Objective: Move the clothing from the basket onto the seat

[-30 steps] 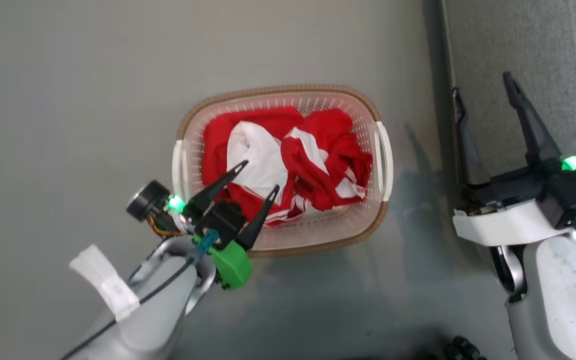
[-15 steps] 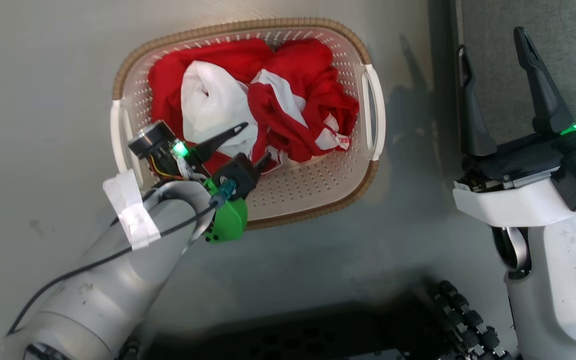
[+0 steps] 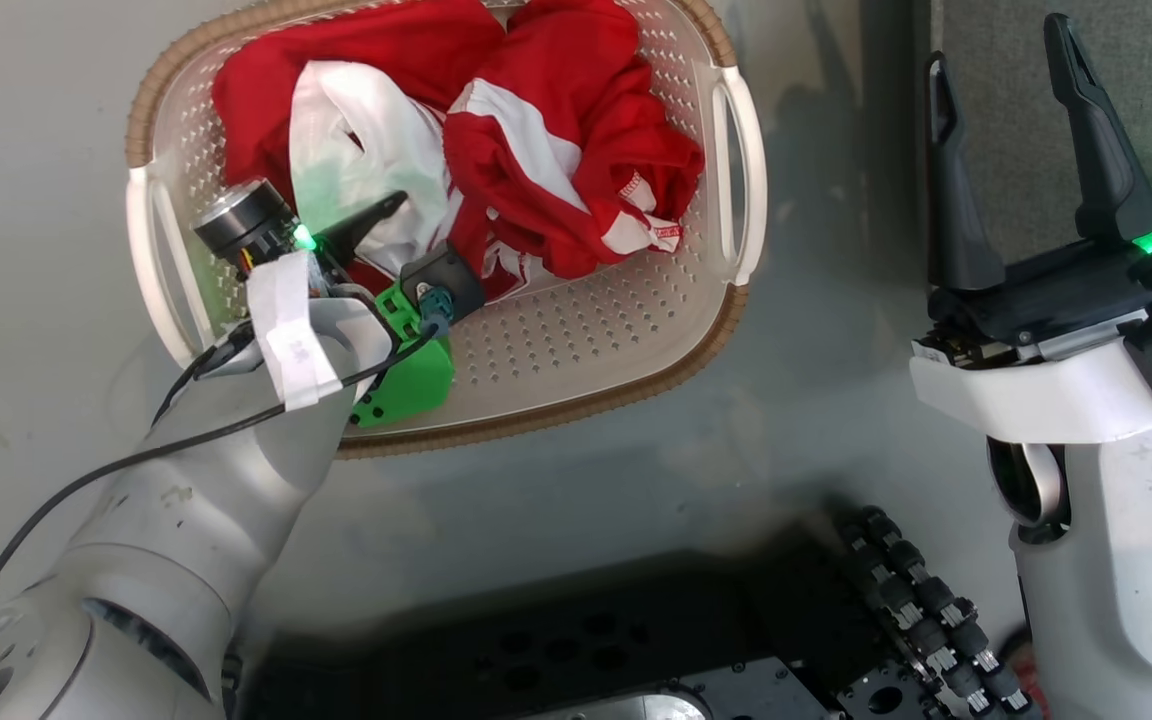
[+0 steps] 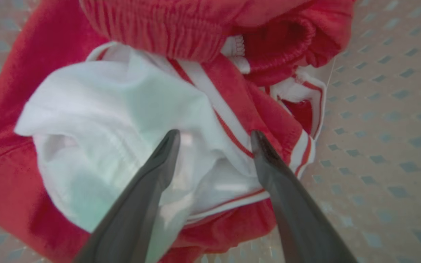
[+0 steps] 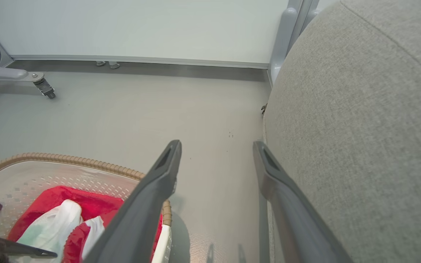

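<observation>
Our left end effector (image 4: pixel 215 134), jaws wide, straddles a white fold of the crumpled red, white-trimmed sports clothing (image 3: pixel 546 180) lying in the oval cream perforated plastic basket (image 3: pixel 576 340), likely to pinch it. Our right end effector (image 3: pixel 996 42) hangs open by the large grey fabric seat (image 5: pixel 360 128).

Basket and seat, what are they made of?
The basket looks like glossy cream plastic, molded with rows of small holes; its brown rim is ribbed like wicker, possibly plastic too. The seat looks like matte grey woven fabric: fine speckled texture and a stitched seam.
</observation>
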Robot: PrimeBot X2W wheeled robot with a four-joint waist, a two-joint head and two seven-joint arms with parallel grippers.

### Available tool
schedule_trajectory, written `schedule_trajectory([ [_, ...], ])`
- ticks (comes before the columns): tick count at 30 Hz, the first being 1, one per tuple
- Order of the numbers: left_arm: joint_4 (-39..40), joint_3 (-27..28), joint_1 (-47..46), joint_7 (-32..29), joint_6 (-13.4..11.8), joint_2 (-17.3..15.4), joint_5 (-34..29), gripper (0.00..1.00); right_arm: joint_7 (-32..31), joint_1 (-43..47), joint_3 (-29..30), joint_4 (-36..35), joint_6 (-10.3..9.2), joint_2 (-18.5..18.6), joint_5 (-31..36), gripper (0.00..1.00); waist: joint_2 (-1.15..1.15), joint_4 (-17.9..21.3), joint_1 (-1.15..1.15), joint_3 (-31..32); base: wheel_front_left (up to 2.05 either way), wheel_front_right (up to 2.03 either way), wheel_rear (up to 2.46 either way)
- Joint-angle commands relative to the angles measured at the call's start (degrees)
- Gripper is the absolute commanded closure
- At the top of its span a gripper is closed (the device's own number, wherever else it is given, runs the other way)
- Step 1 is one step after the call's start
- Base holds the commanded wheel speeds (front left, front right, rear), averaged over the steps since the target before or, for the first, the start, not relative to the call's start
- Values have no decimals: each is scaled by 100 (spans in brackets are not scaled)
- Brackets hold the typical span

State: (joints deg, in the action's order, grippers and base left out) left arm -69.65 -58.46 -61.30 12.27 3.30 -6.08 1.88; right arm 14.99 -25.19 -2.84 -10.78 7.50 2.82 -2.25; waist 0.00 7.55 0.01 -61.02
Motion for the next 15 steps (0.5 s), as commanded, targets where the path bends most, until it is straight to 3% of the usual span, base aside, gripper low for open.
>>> schedule_trajectory([
  [1,-68,-40,-134,-28,-90,22,-101,0,29,-64,-14,-24,-2,13,-56,0,0,50,-1,-55,0,0,0],
  [7,-282,-124,-277,-332,-289,79,-98,0,30,-125,-71,-58,-2,13,-151,0,0,87,-1,-89,0,0,0],
  [8,-306,-115,-302,-416,-327,85,-67,21,30,-133,-95,-78,-2,13,-187,0,0,91,-1,-90,0,0,0],
  [9,-317,-108,-326,-460,-357,93,-45,68,30,-146,-121,-104,-2,12,-258,0,0,92,-1,-91,0,0,0],
  [10,-331,-90,-340,-490,-388,104,-7,100,30,-149,-138,-127,-2,14,-310,0,0,94,-1,-90,0,0,0],
  [15,-372,-59,-334,-659,-339,136,81,100,30,-157,-197,-135,-2,14,-379,0,0,108,-1,-48,0,0,0],
])
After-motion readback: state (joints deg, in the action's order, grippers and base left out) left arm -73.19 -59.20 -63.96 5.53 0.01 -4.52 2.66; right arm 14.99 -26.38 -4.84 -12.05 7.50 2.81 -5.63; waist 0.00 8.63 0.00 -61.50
